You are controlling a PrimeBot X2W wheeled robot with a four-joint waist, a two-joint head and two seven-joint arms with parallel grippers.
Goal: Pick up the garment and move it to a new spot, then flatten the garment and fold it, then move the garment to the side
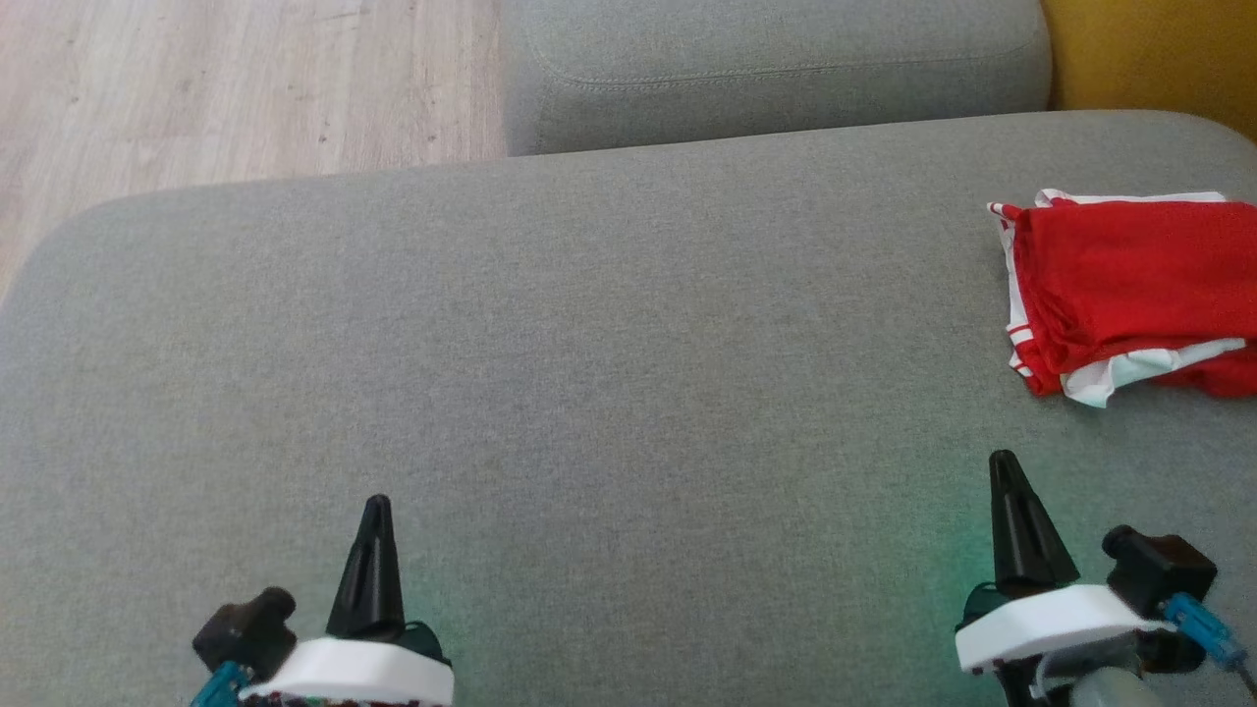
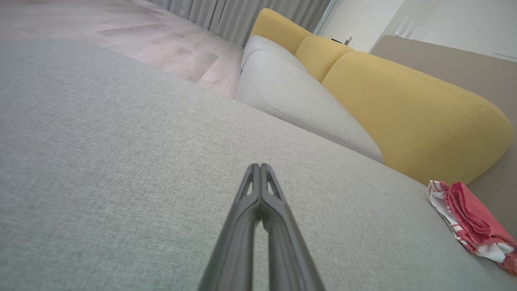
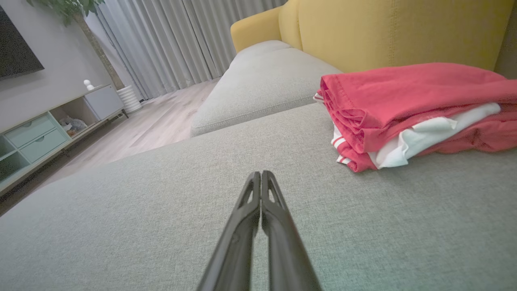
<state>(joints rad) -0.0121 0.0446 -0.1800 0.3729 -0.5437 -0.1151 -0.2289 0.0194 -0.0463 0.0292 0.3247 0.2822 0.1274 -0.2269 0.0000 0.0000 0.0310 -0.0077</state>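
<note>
Wood-grain floor (image 1: 245, 88) occupies the upper left of the head view, beside a grey cushion (image 1: 776, 59) at top centre. The grey woven couch seat (image 1: 589, 344) spans the middle of the frame.

Lower left: left claw (image 1: 376, 505), fingers pressed together and holding nothing, well apart from any cloth.

Lower right: right claw (image 1: 1002, 460), likewise closed and empty, near the garment but not touching it.

Right edge, mid-height: garment (image 1: 1129, 285), red cloth with white trim and striped edging. It lies folded in several layers on the seat, partly cut off by the frame.

Upper right corner: yellow backrest (image 1: 1149, 49).

The right wrist view shows the stacked layers, with rounded folds at the stack's left end and a white layer sandwiched between red ones.

Judged from its drape, the garment is light, soft and limp, and it would sag and unfold if lifted by one layer. A sound hold would pinch all layers together at the folded left edge, ideally with both claws at two corners. Its folded state at the side suggests the task is near its end.
</note>
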